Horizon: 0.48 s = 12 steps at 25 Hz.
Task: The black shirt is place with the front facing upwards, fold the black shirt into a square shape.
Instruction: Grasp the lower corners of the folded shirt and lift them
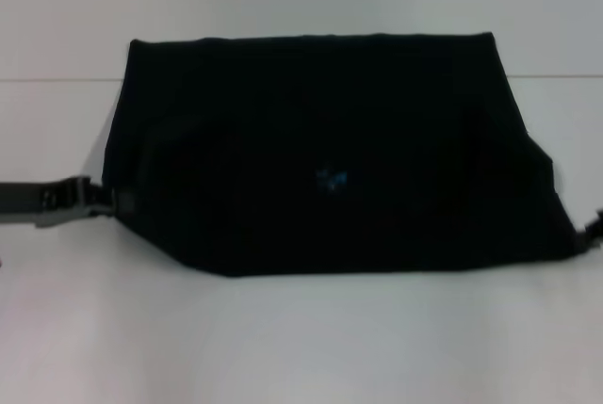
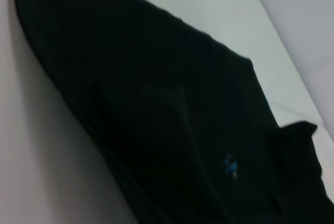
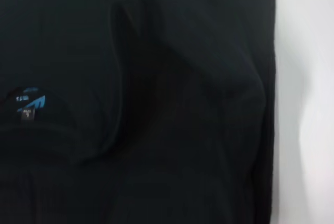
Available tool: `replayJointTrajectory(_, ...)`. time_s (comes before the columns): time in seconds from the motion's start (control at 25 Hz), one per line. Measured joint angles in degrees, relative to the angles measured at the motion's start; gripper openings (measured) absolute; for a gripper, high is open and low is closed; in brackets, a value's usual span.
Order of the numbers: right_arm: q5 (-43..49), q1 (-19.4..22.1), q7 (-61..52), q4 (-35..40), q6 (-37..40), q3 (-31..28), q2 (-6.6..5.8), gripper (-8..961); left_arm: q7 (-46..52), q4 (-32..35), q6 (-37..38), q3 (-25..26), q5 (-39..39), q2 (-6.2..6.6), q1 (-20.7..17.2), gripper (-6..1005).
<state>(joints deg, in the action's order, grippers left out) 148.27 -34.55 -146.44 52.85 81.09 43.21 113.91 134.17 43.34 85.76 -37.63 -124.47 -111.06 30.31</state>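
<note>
Black shirt [image 1: 330, 150] is what we have before us, lying on the white table [image 1: 301, 347] as a broad, already doubled-over slab, its long axis running left to right across our front. A size tag with an L shows at the neck; the small blue neck label [image 1: 332, 179] sits near the middle.

Our left gripper [image 1: 105, 199] sits low at the shirt's left end, right against the near-left corner, its arm coming in level from the side. It looks to have the edge of the cloth pinched, with the fingers nearly closed. Our right gripper [image 1: 594, 227] barely shows at the far right edge of the head view, touching the shirt's near-right corner; its fingers look nearly closed too, most likely on the cloth.

We judge the fold to be partway done: the shape is a wide trapezoid, not yet a square. What the next move turns on is that the shirt stretches between the two grippers, one at each end of the long axis, so each end must travel inward toward the label.
</note>
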Motion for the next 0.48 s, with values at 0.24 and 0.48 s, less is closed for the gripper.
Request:
replayJointTrajectory(0.24,-0.3,6.4,3.3,6.4,14.5,-4.6,0.76,21,-0.8,2.9,11.7,2.3,-4.4,0.40,-2.5,50)
replayJointTrajectory(0.48,-0.5,11.5,7.0,10.3,21.9,-9.1,1.73,21,-3.5,3.5,21.3,3.7,-8.7,0.11,-4.8,50)
